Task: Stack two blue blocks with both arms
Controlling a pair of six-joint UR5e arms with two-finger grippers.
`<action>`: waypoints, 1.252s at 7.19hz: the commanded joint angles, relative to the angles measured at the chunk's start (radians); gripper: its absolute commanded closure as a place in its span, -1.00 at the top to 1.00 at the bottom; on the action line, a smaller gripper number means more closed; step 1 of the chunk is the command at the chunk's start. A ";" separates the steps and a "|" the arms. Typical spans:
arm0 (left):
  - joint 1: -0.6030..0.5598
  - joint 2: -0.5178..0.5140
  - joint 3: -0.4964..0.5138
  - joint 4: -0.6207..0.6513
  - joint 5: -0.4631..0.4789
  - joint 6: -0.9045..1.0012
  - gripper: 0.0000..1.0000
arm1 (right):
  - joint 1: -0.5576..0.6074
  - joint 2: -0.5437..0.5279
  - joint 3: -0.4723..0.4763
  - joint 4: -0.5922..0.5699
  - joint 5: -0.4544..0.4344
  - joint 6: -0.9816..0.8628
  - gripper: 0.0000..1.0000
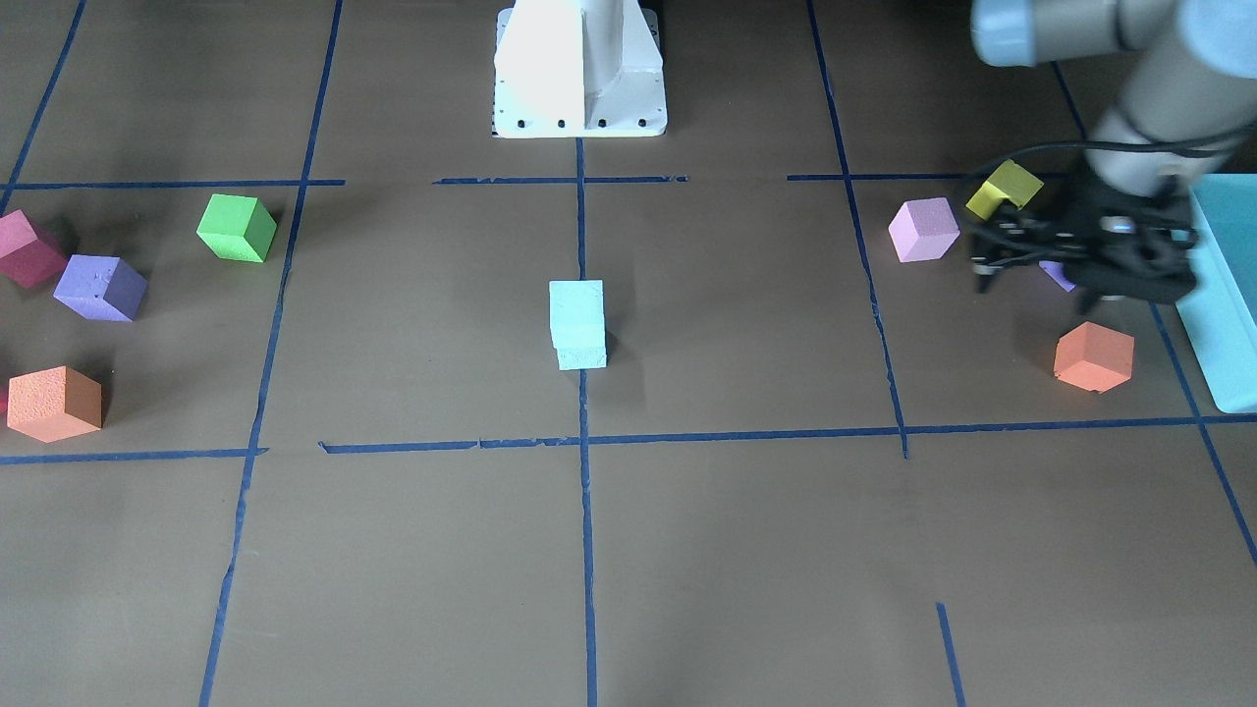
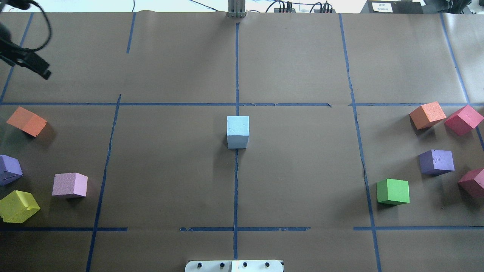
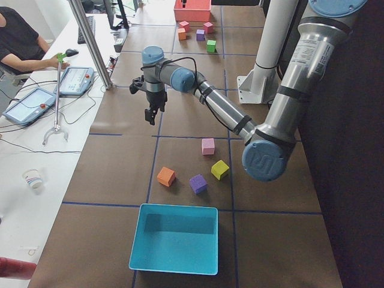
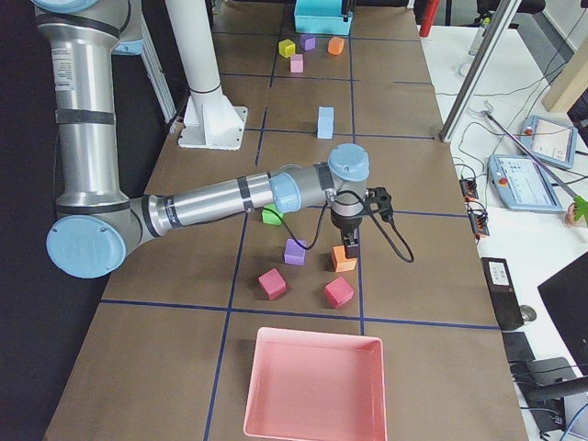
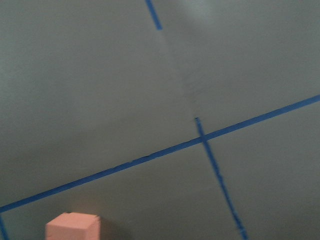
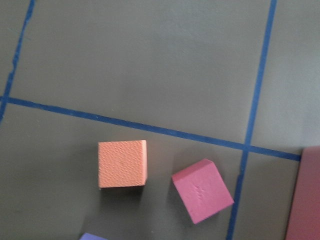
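Observation:
The two blue blocks (image 1: pixel 577 324) stand stacked one on the other at the table's centre on the blue tape line, and the stack also shows in the overhead view (image 2: pixel 238 131) and the right-side view (image 4: pixel 325 121). No gripper touches the stack. My left gripper (image 1: pixel 980 265) hangs far off over the table's left part, near the orange cube (image 1: pixel 1004 190). It also shows in the overhead view (image 2: pixel 44 72), and it looks open and empty. My right gripper (image 4: pixel 349 250) hovers over an orange cube (image 4: pixel 344 262). I cannot tell whether it is open or shut.
A teal bin (image 1: pixel 1223 295), a lilac cube (image 1: pixel 923 230) and an orange cube (image 1: pixel 1093 356) lie on my left side. Green (image 1: pixel 237 228), purple (image 1: pixel 99 288), orange (image 1: pixel 54 404) and crimson (image 1: pixel 27 248) cubes and a pink tray (image 4: pixel 312 386) lie on my right.

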 commanded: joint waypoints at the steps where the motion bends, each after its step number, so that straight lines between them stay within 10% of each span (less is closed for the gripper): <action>1: -0.212 0.082 0.153 -0.012 -0.126 0.308 1.00 | 0.077 -0.011 -0.030 -0.124 0.028 -0.193 1.00; 9: -0.282 0.177 0.200 -0.022 -0.066 0.309 1.00 | 0.083 -0.039 -0.039 -0.123 0.046 -0.205 1.00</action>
